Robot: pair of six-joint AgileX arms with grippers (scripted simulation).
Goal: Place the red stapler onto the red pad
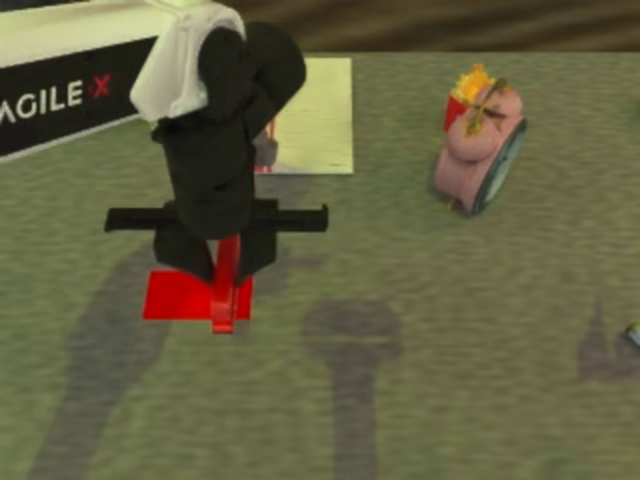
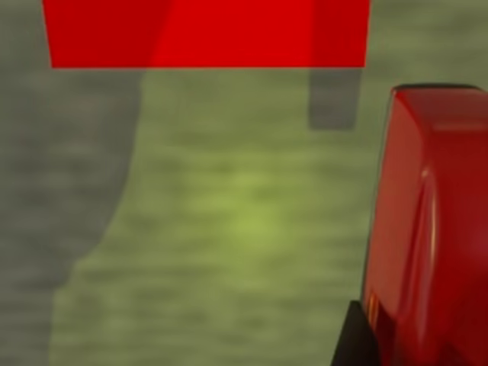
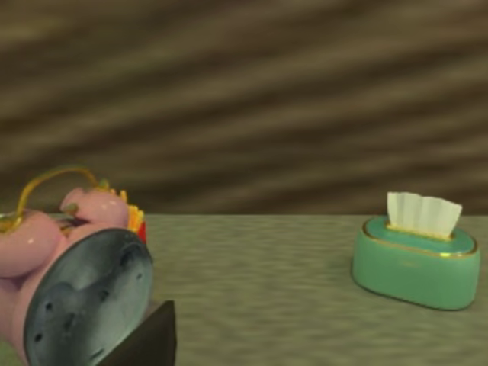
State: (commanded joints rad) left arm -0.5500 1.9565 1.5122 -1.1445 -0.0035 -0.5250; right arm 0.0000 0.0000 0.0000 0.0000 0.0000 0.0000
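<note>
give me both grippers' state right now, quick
left gripper: shut on the red stapler, above the red pad.
right gripper: empty.

Left arm [image 1: 225, 130]: bulky matte-black segments, a pale cream-white shell near the top, and a thin black crossbar [image 1: 215, 218].

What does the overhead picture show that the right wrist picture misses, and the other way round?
Only the top view shows the left hand over the left side of the table, with the red stapler held above the red pad's edge, plus a cream notebook. Only the right wrist view shows a green tissue box. Both show the pink alarm clock and the olive table.
</note>
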